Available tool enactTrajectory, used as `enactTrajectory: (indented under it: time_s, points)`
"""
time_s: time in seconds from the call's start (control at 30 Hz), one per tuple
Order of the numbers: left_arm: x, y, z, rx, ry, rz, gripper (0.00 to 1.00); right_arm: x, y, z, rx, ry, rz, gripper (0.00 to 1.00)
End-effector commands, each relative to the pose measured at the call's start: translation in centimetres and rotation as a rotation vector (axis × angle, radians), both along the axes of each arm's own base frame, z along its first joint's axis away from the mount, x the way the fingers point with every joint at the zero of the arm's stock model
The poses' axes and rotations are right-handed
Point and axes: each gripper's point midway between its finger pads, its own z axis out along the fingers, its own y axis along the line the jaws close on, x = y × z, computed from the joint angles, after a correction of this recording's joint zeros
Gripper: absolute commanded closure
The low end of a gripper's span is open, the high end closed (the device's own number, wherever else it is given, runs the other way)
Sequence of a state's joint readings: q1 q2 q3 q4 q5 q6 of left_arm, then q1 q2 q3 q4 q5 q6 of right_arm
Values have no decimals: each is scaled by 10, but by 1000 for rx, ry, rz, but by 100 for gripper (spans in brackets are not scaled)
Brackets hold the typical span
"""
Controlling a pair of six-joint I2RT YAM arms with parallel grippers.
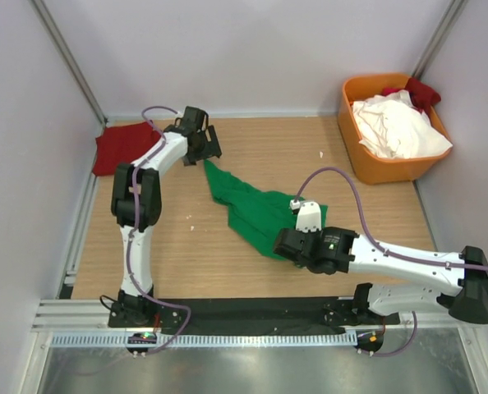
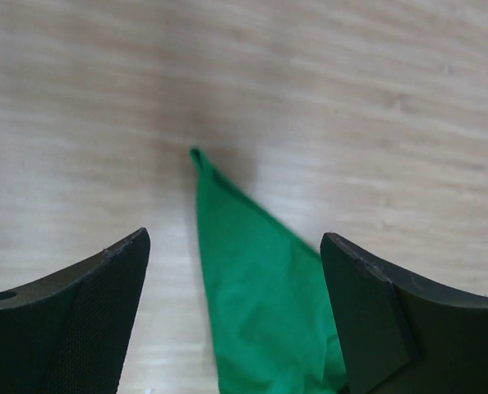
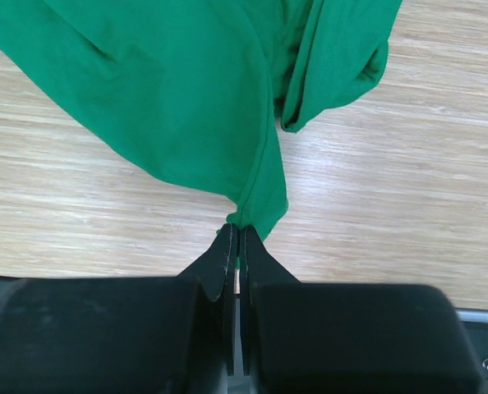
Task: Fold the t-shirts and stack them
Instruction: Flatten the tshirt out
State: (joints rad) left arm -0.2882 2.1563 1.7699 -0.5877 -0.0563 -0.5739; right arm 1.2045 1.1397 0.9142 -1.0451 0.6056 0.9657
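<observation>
Green t-shirt [image 1: 252, 209], right jaws clamped on its edge, left jaws spread wide over its tip

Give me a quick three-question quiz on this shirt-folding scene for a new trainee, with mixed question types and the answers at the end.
1. True or false: the right gripper is shut on the bright green cotton t-shirt.
2. Multiple choice: the crumpled white shirts lie A) under the green shirt, B) in the orange plastic bin, C) in the right gripper.
3. Fill in: the left gripper stands ___ over the green shirt's pointed end.
Key: 1 true; 2 B; 3 open.
</observation>
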Motion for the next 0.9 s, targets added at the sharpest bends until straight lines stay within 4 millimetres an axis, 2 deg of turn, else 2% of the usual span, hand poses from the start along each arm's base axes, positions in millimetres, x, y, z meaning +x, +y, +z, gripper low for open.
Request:
enactTrajectory:
  time_s: [0.0,0.07,0.17,0.4,0.5,0.57,0.63,0.7,0.73,0.8,0.87]
  points:
    - [34,-3,21,-60,-58,2,16,1,1,4,36,-30,16,99]
    - [40,-3,8,-79,-36,-5,18,1,-1,-1,23,-27,21,99]
    - [44,-5,5,-83,-34,-10,26,0,-1,-6,17,-22,25,99]
    - [23,-1,-20,-89,18,15,32,4,4,-9,-3,-32,31,99]
    - [22,-2,-23,-91,18,8,41,6,5,-9,-11,-33,32,99]
    - [23,-5,-29,-95,28,-7,62,5,4,-10,-19,-30,33,99]
    - [27,-6,-25,-101,18,-11,88,5,2,-10,-19,-31,28,99]
    - [31,-5,-14,-93,-5,-4,100,6,1,-9,-20,-35,23,99]
    - [31,-3,-8,-87,-10,-1,100,6,2,-8,-13,-36,20,99]
    - [31,-1,16,-82,-49,-7,100,6,3,-6,-7,-39,19,99]
    - [23,4,33,-61,-56,-11,100,9,5,3,3,-55,20,99]
